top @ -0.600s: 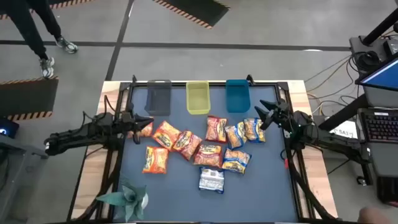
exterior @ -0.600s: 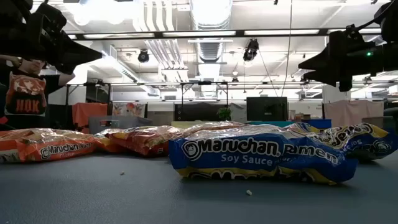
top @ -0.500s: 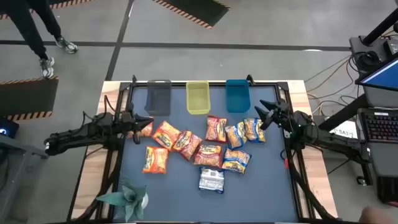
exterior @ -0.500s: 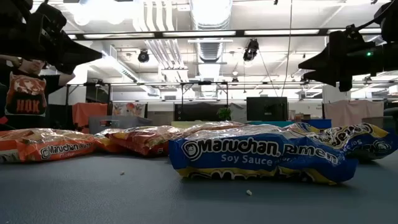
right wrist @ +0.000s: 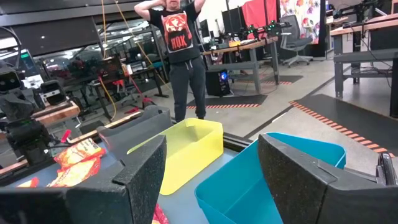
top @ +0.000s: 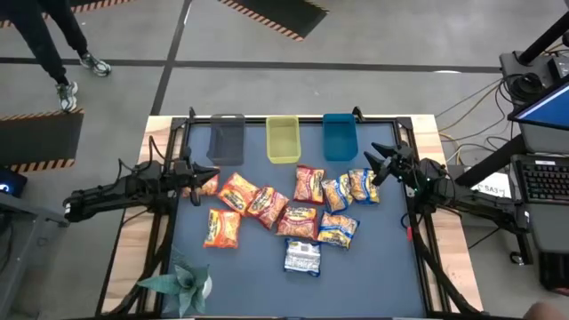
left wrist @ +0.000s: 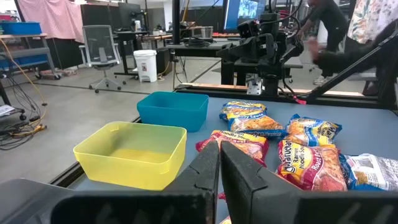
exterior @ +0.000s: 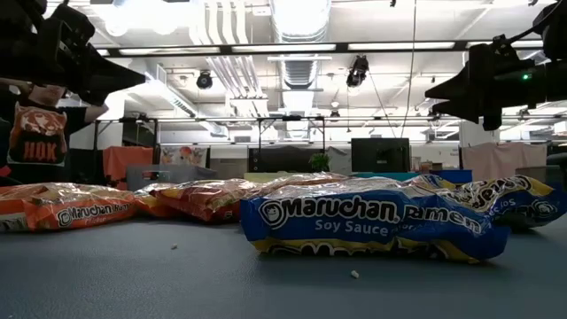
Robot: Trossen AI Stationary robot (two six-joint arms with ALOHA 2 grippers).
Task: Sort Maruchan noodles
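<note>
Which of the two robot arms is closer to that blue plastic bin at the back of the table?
The right. The right gripper hovers open just beside the blue plastic bin, near its front corner. The left gripper, shut, sits across the table, beyond the yellow bin and grey bin.

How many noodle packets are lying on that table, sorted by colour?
Orange or red packets: 6
Blue-and-yellow packets: 3
Silvery-white packet: 1
Total: 10 countable from above; the packets overlap, so some may be hidden.
</note>
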